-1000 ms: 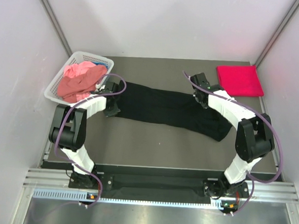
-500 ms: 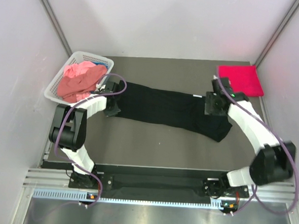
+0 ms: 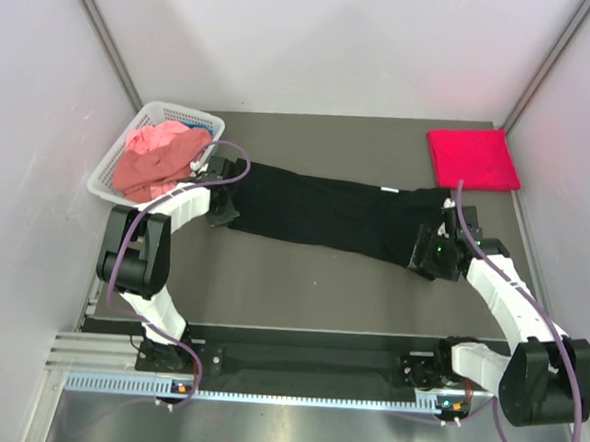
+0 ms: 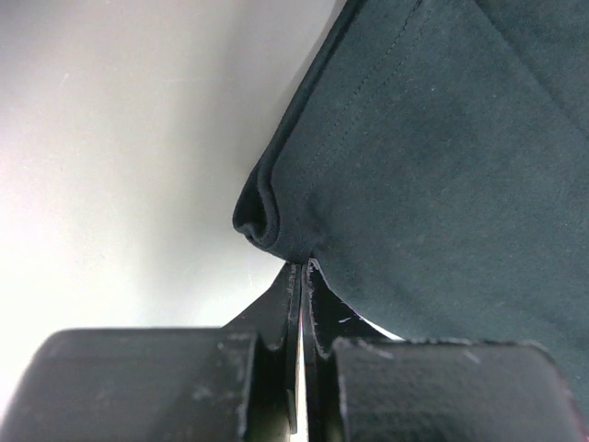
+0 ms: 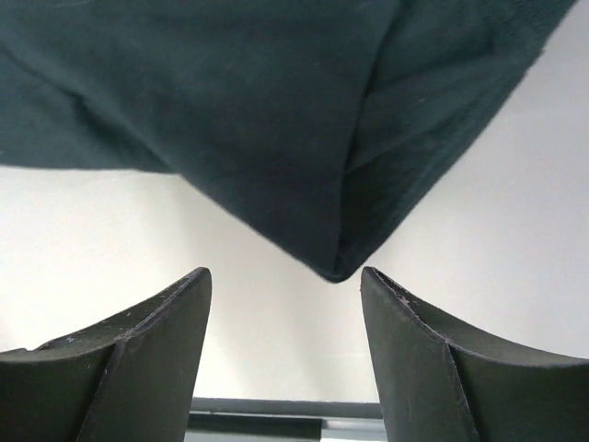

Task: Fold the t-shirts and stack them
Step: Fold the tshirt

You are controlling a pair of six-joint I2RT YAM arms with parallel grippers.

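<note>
**Top external view.** The black t-shirt [image 3: 326, 213] lies stretched in a long band across the middle of the desk [image 3: 301, 282], running from left to right. The left gripper [image 3: 226, 205] is at the shirt's left end. The right gripper [image 3: 428, 254] is at its right end, on the near side. A red t-shirt [image 3: 472, 159] lies folded flat at the far right corner of the desk, apart from the black one. A white basket [image 3: 106, 172] stands at the far left and holds a crumpled salmon-pink t-shirt [image 3: 159, 158].

**Left wrist view.** The left gripper [image 4: 301, 272] has its jaws pressed together. They are pinching the hem of the black t-shirt [image 4: 433, 184] just beside a rolled corner of the cloth.

**Right wrist view.** The right gripper [image 5: 283, 276] has its jaws spread wide and holds nothing. A folded corner of the black t-shirt [image 5: 230, 110] points into the gap between the fingers [image 5: 147, 350] but touches neither.
</note>
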